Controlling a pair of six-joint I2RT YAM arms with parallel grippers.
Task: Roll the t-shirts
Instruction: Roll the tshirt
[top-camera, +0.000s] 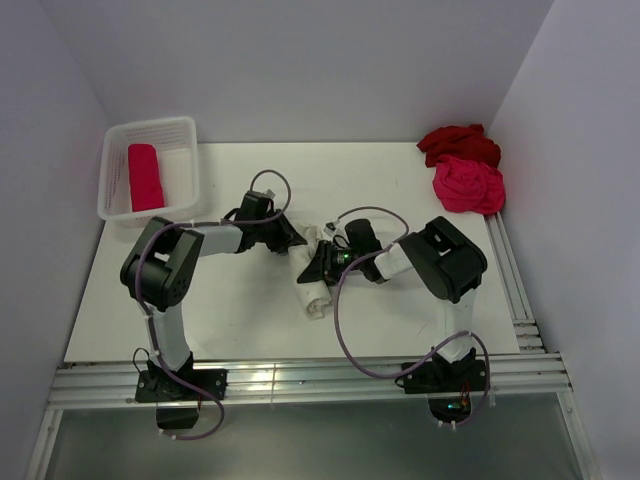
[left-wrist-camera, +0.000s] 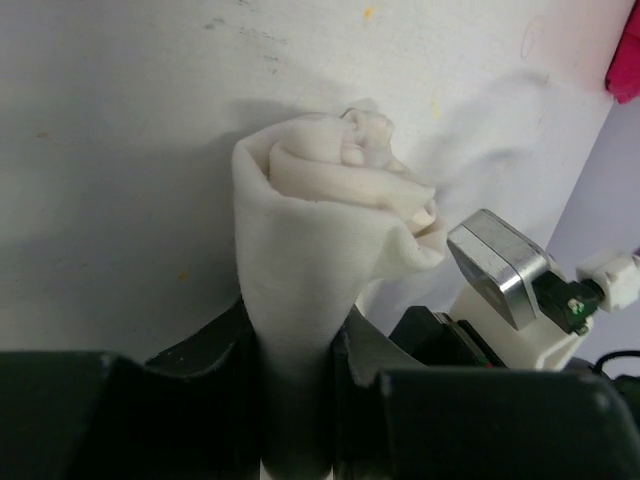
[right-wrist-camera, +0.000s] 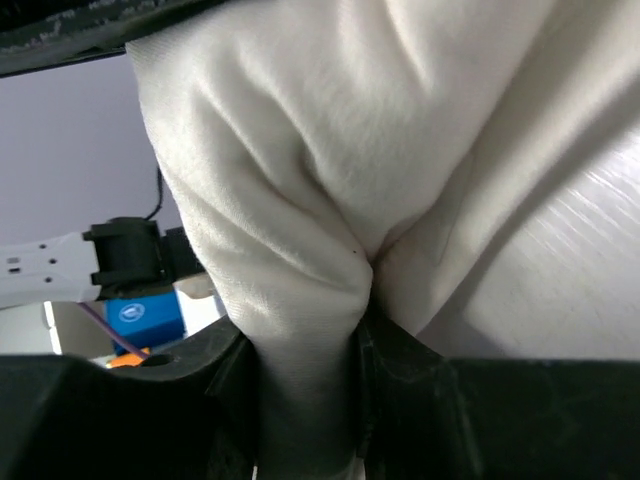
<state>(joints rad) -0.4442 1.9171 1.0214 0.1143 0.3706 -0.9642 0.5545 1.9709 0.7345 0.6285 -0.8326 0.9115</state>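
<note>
We've got the table (top-camera: 240, 310) carrying a basket (top-camera: 113, 170) far beyond the left fingers (left-wrist-camera: 200, 350), pink-red roll (top-camera: 145, 177) inside. The dark red t-shirt (top-camera: 458, 143) and hot pink t-shirt (top-camera: 468, 185) touch, well beyond the right fingers (right-wrist-camera: 410, 365). Left fingers pinch the cream t-shirt (left-wrist-camera: 310, 250) below its rolled end, right fingers pinch a fold.

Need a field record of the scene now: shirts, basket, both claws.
cream shirt: rolled, mid-table, between the two arms
left claw: shut on cream shirt
right claw: shut on cream shirt, cloth pinched between fingers
pink-red shirt: tight roll, inside basket
basket: white mesh, far left corner of table
dark red shirt: loose heap, far right corner
hot pink shirt: loose heap, touching dark red shirt on its near side
rolled so far: two of four
</note>
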